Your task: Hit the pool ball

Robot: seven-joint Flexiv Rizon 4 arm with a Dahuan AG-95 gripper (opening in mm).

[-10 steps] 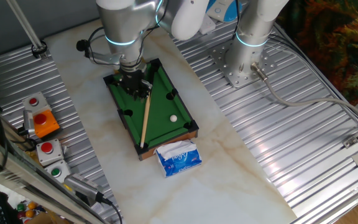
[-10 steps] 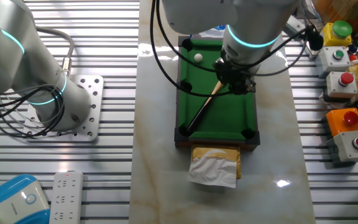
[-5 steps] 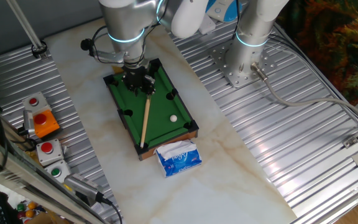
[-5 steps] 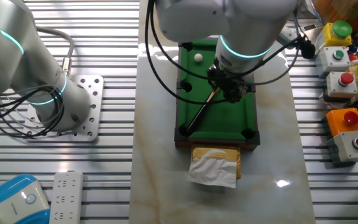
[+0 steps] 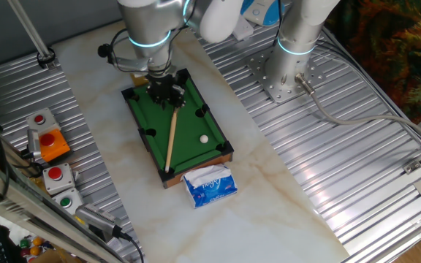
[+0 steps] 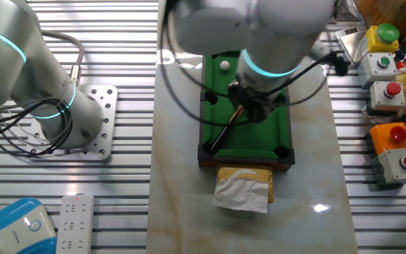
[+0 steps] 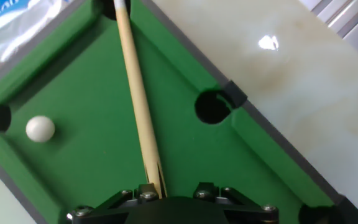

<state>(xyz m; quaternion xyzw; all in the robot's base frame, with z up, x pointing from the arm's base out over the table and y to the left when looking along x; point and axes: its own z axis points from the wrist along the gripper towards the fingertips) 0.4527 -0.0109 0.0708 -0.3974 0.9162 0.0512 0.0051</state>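
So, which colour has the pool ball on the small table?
The pool ball is plain glossy white; the hand view shows it best, on the green felt.

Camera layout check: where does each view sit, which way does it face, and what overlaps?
One fixed view: high, looking down at the pool table from its tissue pack end; arm and gripper show.
The other fixed view: high on the opposite side, looking down; the arm hides most of the gripper.
Hand view: on the hand, looking along the cue stick; the gripper base and both fingers show.
Shared by all: cue stick, pool ball, green felt.
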